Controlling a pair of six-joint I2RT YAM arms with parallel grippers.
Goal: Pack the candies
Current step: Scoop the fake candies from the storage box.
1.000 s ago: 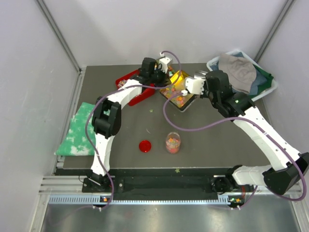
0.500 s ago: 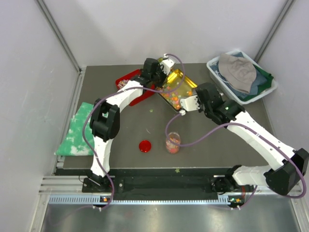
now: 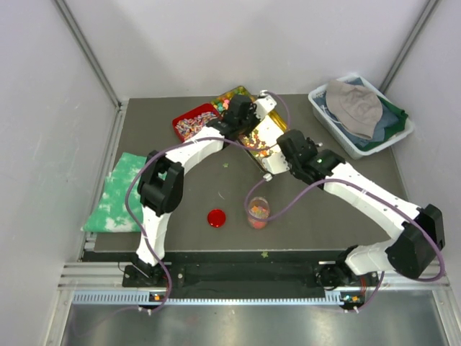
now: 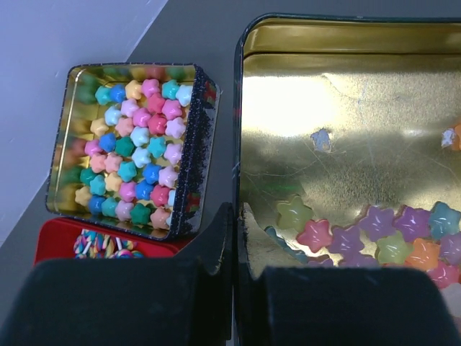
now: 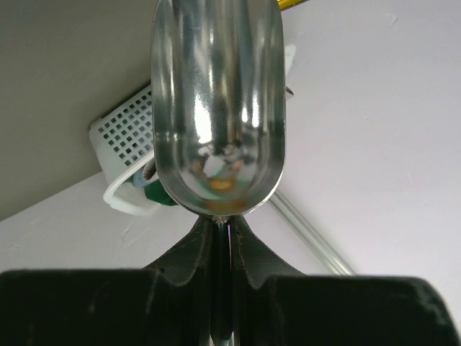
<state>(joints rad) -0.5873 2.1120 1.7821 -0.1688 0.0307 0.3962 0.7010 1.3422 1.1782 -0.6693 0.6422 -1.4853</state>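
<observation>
The candies [image 4: 374, 234] are small glossy star pieces heaped in the near end of a gold tin [image 4: 346, 108]. My left gripper [image 4: 236, 216] is shut on the tin's left wall, one finger inside and one outside. From above, the tin [image 3: 265, 130] stands tilted at the back centre, with my left gripper [image 3: 248, 115] on it. My right gripper [image 5: 229, 227] is shut on the handle of a metal scoop [image 5: 218, 101], which points down toward the gold tin and looks empty. It hangs beside the tin [image 3: 292, 148]. A small jar [image 3: 258, 211] part-filled with candies stands at the front centre.
A red lid [image 3: 216, 218] lies left of the jar. A small dark tin of pastel pieces [image 4: 133, 148] and a red tray of striped sweets [image 3: 193, 122] sit left of the gold tin. A white basket of cloths [image 3: 360, 112] is back right, a green cloth [image 3: 119, 191] far left. Loose candies [image 3: 225, 164] dot the mat.
My left gripper has tilted the gold tin further. My right gripper has swung left and lowered the scoop toward the tin.
</observation>
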